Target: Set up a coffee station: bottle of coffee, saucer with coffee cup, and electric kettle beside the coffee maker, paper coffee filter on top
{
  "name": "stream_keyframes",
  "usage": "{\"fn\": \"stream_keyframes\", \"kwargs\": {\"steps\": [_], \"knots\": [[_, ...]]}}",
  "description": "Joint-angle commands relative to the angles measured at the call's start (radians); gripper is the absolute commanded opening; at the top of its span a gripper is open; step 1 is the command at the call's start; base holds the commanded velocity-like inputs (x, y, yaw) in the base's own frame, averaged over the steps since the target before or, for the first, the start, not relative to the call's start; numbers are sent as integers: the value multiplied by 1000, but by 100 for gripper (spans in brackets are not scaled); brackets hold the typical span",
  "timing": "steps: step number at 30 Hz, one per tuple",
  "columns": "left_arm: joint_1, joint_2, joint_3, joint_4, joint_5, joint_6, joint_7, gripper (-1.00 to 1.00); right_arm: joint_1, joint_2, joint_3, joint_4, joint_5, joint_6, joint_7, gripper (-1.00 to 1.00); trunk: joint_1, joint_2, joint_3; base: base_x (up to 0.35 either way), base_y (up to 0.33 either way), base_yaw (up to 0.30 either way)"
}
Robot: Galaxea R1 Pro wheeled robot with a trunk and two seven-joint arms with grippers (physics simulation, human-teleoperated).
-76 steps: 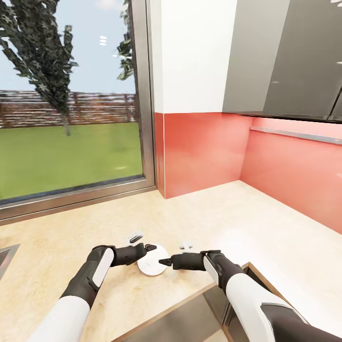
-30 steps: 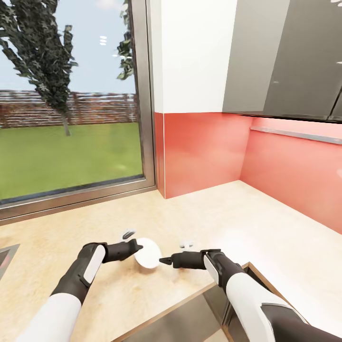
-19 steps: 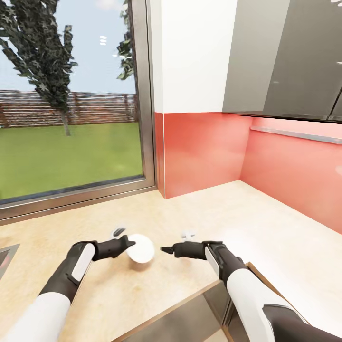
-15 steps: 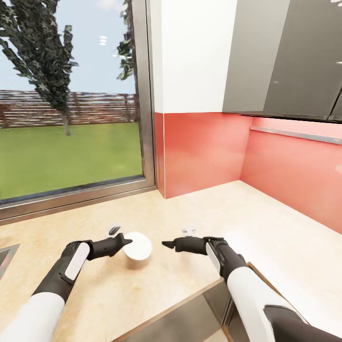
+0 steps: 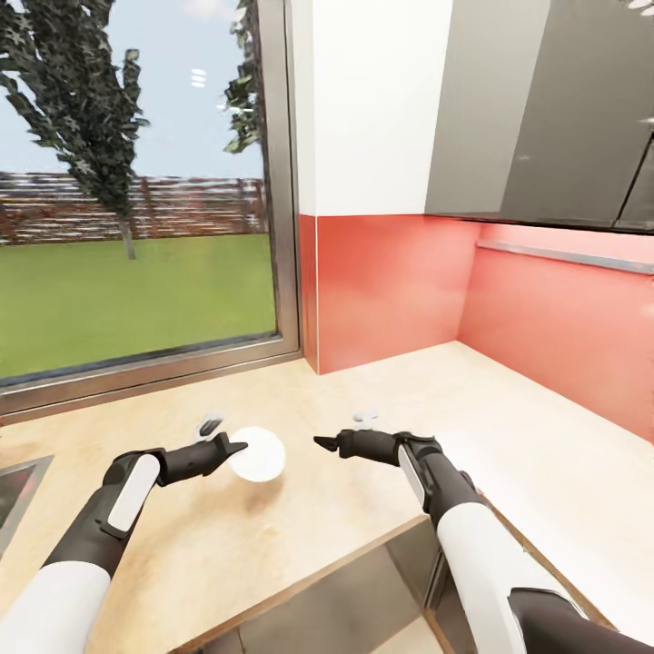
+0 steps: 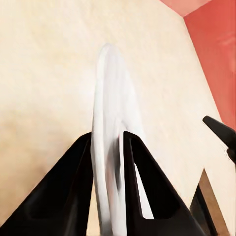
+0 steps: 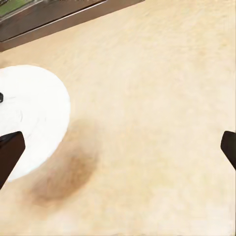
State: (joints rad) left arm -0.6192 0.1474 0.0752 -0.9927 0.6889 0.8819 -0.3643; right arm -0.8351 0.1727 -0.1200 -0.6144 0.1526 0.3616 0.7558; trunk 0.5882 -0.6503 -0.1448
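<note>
A white saucer [image 5: 261, 454] hangs tilted on its edge just above the beige countertop [image 5: 490, 427], casting a shadow below it. My left gripper [image 5: 234, 448] is shut on the saucer's rim; in the left wrist view both dark fingers [image 6: 81, 167] pinch the saucer [image 6: 112, 88] edge-on. My right gripper [image 5: 332, 440] stands open to the right of the saucer, apart from it and holding nothing. In the right wrist view its gripper [image 7: 118, 147] has the fingers spread wide over bare counter, with the saucer [image 7: 29, 113] off to one side.
A large window [image 5: 136, 227] and its metal sill run along the back left. The red backsplash [image 5: 391, 282] forms a corner, with dark upper cabinets [image 5: 545, 118] at the right. A sink edge [image 5: 14, 495] shows far left. The counter's front edge [image 5: 363, 554] is close below my arms.
My left gripper has lifted the saucer off the counter, tipped it on edge and carried it left and farther back. The right gripper has drawn away from it. The view shifted slightly.
</note>
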Motion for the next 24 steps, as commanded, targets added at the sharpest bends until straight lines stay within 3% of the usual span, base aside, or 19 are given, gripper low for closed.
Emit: {"fn": "stream_keyframes", "kwargs": {"steps": [1, 8, 24], "knots": [[-1, -2, 1, -1, -4, 5, -4, -100, -1, 2, -6, -24, 11, 7, 7, 100, 0, -2, -2, -332, 127, 0], [-1, -3, 1, -1, -5, 5, -4, -100, -1, 2, -6, -26, 11, 7, 7, 100, 0, -2, -1, -333, 128, 53], [0, 1, 5, -1, -3, 6, -4, -100, -1, 2, -6, -19, 13, 7, 7, 100, 0, -2, 14, -333, 119, 219]]}}
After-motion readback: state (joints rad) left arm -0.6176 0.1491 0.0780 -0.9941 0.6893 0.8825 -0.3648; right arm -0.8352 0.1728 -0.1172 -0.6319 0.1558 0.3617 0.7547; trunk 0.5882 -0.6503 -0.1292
